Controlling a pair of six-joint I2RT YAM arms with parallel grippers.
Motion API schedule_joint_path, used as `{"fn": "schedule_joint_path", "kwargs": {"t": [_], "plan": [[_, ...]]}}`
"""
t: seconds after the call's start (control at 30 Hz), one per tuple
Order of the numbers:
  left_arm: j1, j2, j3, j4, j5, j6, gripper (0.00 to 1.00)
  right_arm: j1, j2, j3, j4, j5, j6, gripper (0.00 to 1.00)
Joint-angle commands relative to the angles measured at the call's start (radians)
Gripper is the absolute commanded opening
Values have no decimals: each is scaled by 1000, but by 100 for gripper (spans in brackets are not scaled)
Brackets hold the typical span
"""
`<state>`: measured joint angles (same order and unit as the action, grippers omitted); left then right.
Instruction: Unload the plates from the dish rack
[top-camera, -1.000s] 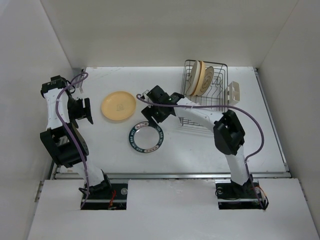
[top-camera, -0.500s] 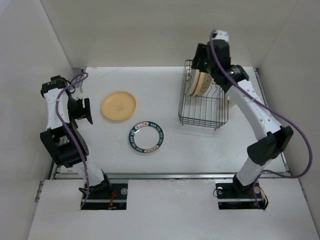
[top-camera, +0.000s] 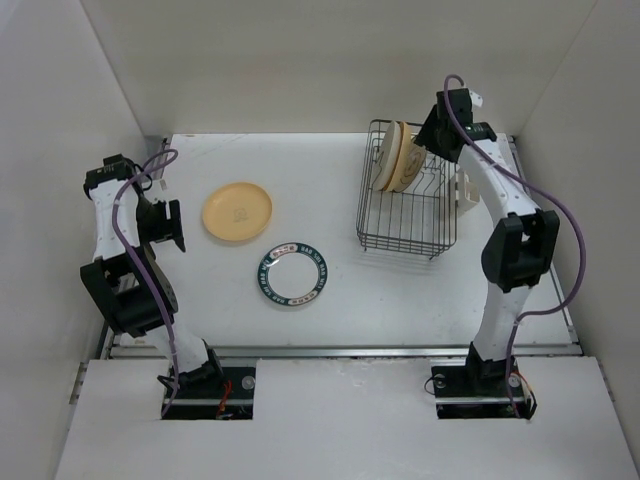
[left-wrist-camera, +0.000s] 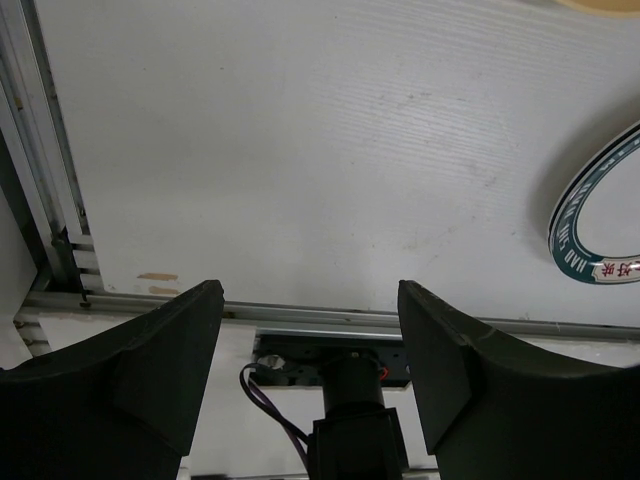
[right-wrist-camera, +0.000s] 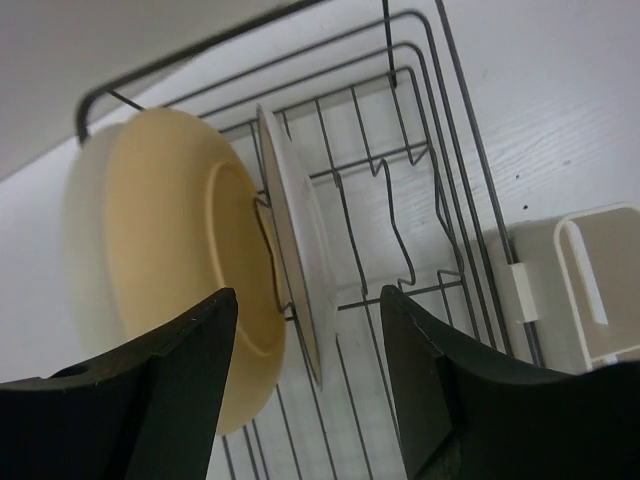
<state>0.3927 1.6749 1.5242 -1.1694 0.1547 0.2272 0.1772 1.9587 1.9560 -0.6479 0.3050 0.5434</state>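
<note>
Dark wire dish rack (top-camera: 400, 215): at least two round plates (right-wrist-camera: 170, 260) upright. Table (top-camera: 400, 300): one yellow plate (top-camera: 237, 212), one dark-ringed white plate (top-camera: 291, 274). Left gripper (left-wrist-camera: 310, 290), right gripper (right-wrist-camera: 308, 300): released, empty.

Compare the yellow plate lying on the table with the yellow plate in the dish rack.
The table plate lies flat; the rack plate stands on edge. The table plate touches nothing but the table; the rack plate is held among the dish rack wires with a paler plate right beside it. Both are round and yellow and look alike in size.
</note>
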Motion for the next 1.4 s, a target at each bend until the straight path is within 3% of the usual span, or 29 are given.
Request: {"fn": "schedule_joint_path", "kwargs": {"t": [0.0,0.07,0.17,0.2,0.23,0.33,0.47,0.7,0.83,1.0,1.03,1.13,1.17,1.27,1.3,1.37], "plan": [[-3,-55,-10,-6,-7,11,68,2,32,1,7,-90,0,65],[-3,-55,-19,-6,-7,11,68,2,66,-8,34,-103,-11,63],[-3,-55,-29,4,-7,11,68,2,109,-8,34,-79,-11,48],[-3,-55,-29,4,-7,11,68,2,109,1,34,-79,-25,41],[-3,-55,-38,4,-7,11,68,2,120,1,34,-79,-25,24],[-3,-55,-38,4,-7,11,68,2,109,10,25,-67,-66,2],[-3,-55,-38,13,-7,11,68,24,71,33,14,51,-163,0],[-3,-46,-16,13,-17,11,68,125,-73,50,34,431,-310,0],[-3,-46,-16,13,-17,11,68,186,-122,35,82,824,-358,0],[-3,-46,-16,13,-17,20,68,274,-281,-15,154,873,-381,0],[-3,-46,-16,13,-17,20,68,310,-309,-32,181,849,-422,0],[-3,-46,-7,13,-17,20,68,461,-374,-88,220,564,-453,0],[-3,-46,-7,13,-26,11,68,481,-365,-97,168,237,-453,0],[-3,-37,-7,13,-26,11,68,490,-310,-120,122,-302,-483,0],[-3,-37,-7,13,-26,11,68,501,-282,-129,97,-551,-484,0],[-3,-37,-7,13,-26,11,68,501,-172,-129,65,-705,-484,0]]}}
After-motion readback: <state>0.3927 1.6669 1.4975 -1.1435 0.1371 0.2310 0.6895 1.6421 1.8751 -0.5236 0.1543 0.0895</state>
